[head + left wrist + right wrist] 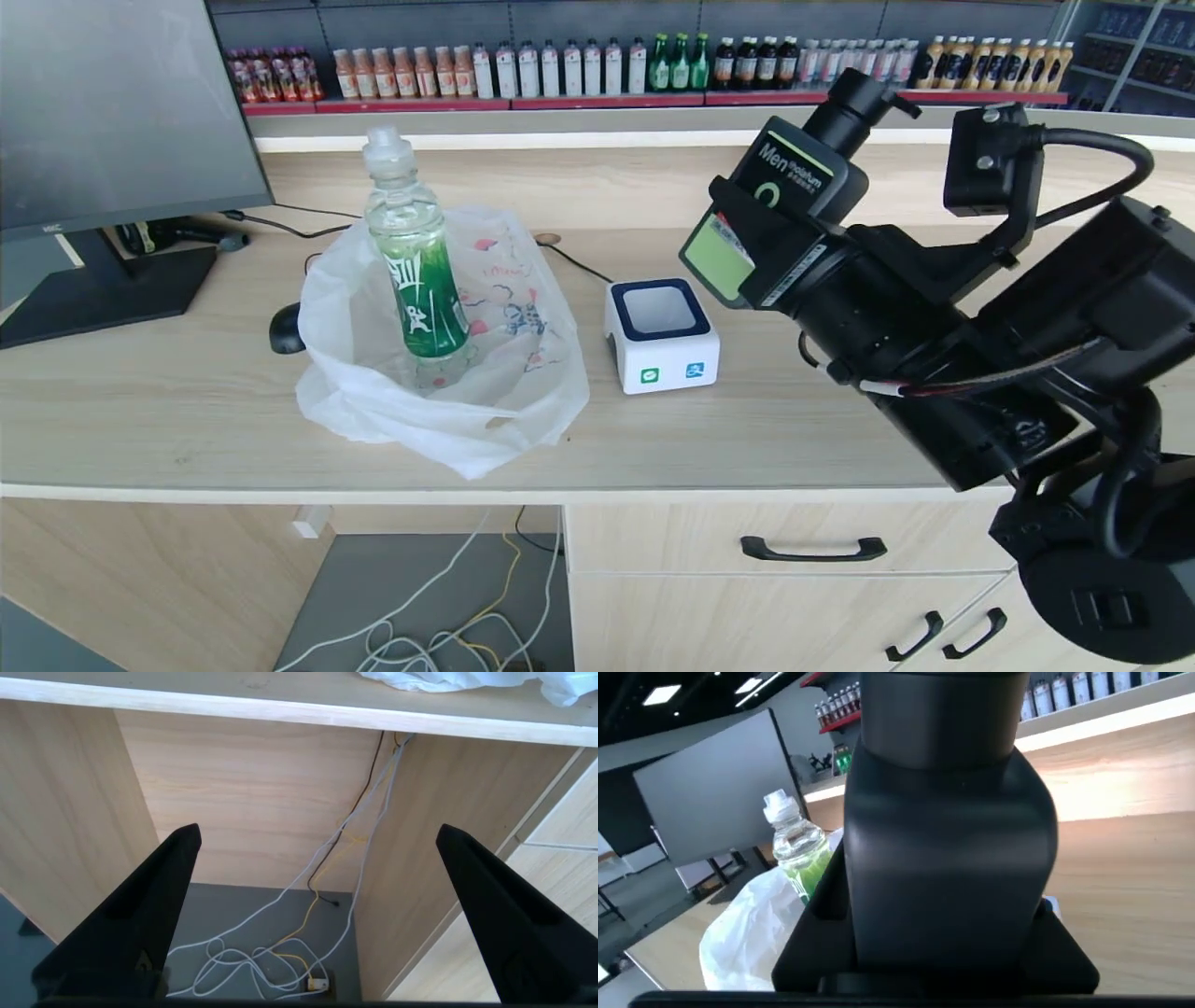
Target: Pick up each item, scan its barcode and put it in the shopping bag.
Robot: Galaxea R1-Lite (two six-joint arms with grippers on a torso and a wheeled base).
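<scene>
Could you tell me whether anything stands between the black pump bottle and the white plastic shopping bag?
The white square scanner sits on the counter between the black pump bottle and the white plastic bag, where a clear green-labelled bottle stands upright.

The matte black right arm (1055,308) is trailing a thick black cable (1106,140) and thin red-and-white wires (938,389). The left gripper's (318,833) black fingers (131,924) are tapering to tips.
</scene>
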